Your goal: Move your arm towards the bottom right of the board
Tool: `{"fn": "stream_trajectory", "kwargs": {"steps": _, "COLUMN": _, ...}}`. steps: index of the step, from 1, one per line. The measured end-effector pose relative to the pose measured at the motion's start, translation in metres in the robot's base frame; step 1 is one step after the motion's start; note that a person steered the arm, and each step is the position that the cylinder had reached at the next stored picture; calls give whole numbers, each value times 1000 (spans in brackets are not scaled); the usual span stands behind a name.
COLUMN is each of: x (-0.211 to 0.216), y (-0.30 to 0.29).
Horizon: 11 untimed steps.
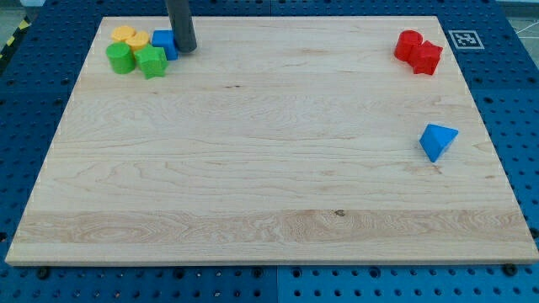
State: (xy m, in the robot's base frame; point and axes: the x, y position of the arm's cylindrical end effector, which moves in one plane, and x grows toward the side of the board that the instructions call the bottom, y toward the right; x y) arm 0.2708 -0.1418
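Note:
My tip [186, 49] is at the view's top left of the wooden board [269, 194], touching or just right of a blue block [163, 42]. Around that block are two yellow blocks [130, 36], a round green block [120, 58] and a green star-like block [152, 61], all clustered together. At the view's top right lie two red blocks [418, 50] side by side. A blue triangular block [437, 140] lies at the right, about mid-height. The tip is far from the red blocks and the blue triangle.
A blue pegboard table [25, 101] surrounds the board. A black-and-white marker tag [464, 39] sits just past the board's top right corner.

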Motion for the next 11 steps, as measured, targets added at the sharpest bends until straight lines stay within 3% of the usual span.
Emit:
{"fn": "stream_trajectory", "kwargs": {"steps": 2, "x": -4, "y": 13}}
{"fn": "stream_trajectory", "kwargs": {"steps": 3, "x": 39, "y": 85}}
{"fn": "stream_trajectory", "kwargs": {"steps": 4, "x": 136, "y": 109}}
{"fn": "stream_trajectory", "kwargs": {"steps": 5, "x": 262, "y": 120}}
{"fn": "stream_trajectory", "kwargs": {"steps": 6, "x": 343, "y": 149}}
{"fn": "stream_trajectory", "kwargs": {"steps": 7, "x": 348, "y": 158}}
{"fn": "stream_trajectory", "kwargs": {"steps": 8, "x": 346, "y": 218}}
{"fn": "stream_trajectory", "kwargs": {"steps": 9, "x": 342, "y": 228}}
{"fn": "stream_trajectory", "kwargs": {"steps": 10, "x": 324, "y": 300}}
{"fn": "stream_trajectory", "kwargs": {"steps": 11, "x": 321, "y": 319}}
